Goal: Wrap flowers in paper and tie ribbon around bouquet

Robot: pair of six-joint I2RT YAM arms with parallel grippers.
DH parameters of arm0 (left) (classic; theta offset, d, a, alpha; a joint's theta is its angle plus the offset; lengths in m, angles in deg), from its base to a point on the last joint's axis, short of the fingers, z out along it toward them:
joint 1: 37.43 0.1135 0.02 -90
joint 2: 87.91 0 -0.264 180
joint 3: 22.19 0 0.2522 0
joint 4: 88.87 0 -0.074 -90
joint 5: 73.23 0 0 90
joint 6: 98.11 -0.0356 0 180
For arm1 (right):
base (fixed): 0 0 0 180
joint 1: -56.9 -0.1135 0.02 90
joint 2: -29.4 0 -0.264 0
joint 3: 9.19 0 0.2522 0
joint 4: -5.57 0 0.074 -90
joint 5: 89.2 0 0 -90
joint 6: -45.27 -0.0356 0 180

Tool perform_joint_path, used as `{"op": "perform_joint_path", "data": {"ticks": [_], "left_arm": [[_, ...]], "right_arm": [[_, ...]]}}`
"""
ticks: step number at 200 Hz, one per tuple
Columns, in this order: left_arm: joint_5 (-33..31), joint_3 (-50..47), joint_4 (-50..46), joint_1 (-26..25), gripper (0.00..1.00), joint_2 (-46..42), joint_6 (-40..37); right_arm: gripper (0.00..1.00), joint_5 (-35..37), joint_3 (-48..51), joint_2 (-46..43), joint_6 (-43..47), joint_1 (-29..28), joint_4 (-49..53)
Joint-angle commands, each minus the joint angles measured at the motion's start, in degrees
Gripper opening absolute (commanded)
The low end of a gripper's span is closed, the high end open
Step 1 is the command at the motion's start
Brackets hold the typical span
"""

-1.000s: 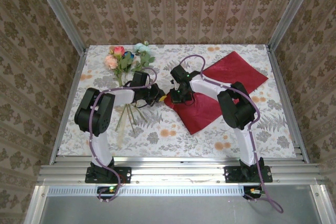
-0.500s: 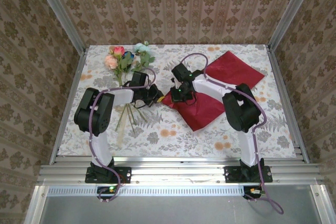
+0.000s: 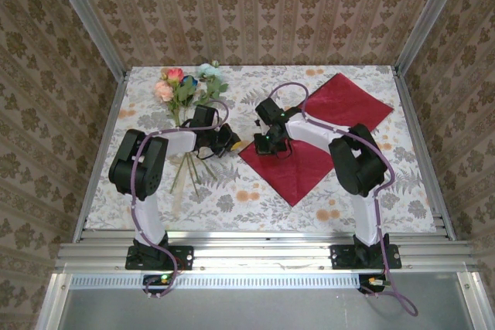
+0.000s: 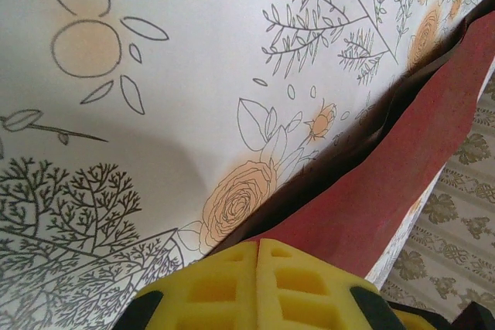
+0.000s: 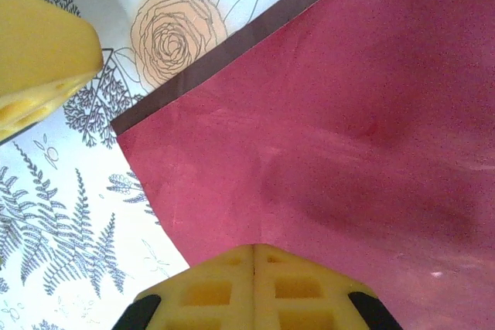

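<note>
The red paper (image 3: pixel 325 133) lies spread as a flat diamond right of centre, and a dark maroon strip shows along its left edge (image 5: pixel 232 40). My right gripper (image 3: pixel 271 143) is shut and empty above the paper near its left corner. My left gripper (image 3: pixel 232 143) sits shut and empty just left of that corner, pads (image 4: pixel 257 246) together with the paper edge (image 4: pixel 402 160) lifted beyond them. The flowers (image 3: pixel 186 86) lie at the back left, thin stems (image 3: pixel 186 171) trailing forward under the left arm. The pale, sheer ribbon lies under the stems.
A flower-printed tablecloth (image 3: pixel 232 199) covers the table. Patterned walls and metal frame posts (image 3: pixel 104 137) close in the left, right and back sides. The left gripper's yellow finger (image 5: pixel 42 59) shows in the right wrist view, apart from the paper's corner.
The paper's left corner, pulled up at the grippers before, now lies flat. My right gripper shifted slightly forward and right. The left arm barely moved.
</note>
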Motion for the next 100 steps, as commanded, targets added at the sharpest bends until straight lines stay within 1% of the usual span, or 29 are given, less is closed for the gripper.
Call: {"op": "perform_joint_path", "data": {"ticks": [1, 10, 26, 39, 48, 62, 77, 82, 100], "left_arm": [[1.13, -0.08, -1.73, 0.15, 0.00, -1.46, -1.06], [1.23, -0.50, -1.95, 0.06, 0.00, -1.91, -0.94], [1.71, -1.48, -1.39, 0.06, 0.00, -2.29, -0.43], [2.24, -2.65, 0.25, 0.15, 0.00, -2.32, 0.85], [2.38, -3.24, 0.76, 0.15, 0.00, -2.36, 1.62], [1.94, -3.95, 0.33, 0.28, 0.00, -2.61, 2.06], [0.81, -4.72, -0.94, 0.76, 0.00, -3.48, 2.00], [0.47, -5.09, -1.26, 1.01, 0.00, -3.79, 1.98], [0.27, -5.79, -1.68, 1.85, 0.00, -4.77, 1.80]], "right_arm": [[0.24, 6.50, 0.12, -3.48, 0.00, -1.70, 2.95], [0.34, 7.55, 0.05, -2.97, 0.03, -2.63, 3.70], [0.45, 10.27, -1.33, -0.80, -0.37, -4.46, 5.79], [0.50, 12.55, -3.21, 1.37, -0.96, -5.65, 7.43], [0.51, 13.69, -4.50, 2.96, -1.13, -6.29, 8.28], [0.51, 14.77, -6.01, 5.24, -1.34, -6.87, 8.87], [0.47, 16.07, -7.62, 7.71, -1.21, -7.24, 9.83], [0.45, 16.47, -8.00, 8.47, -1.19, -7.32, 10.19], [0.32, 17.81, -8.76, 10.00, -1.34, -7.31, 11.11]]}}
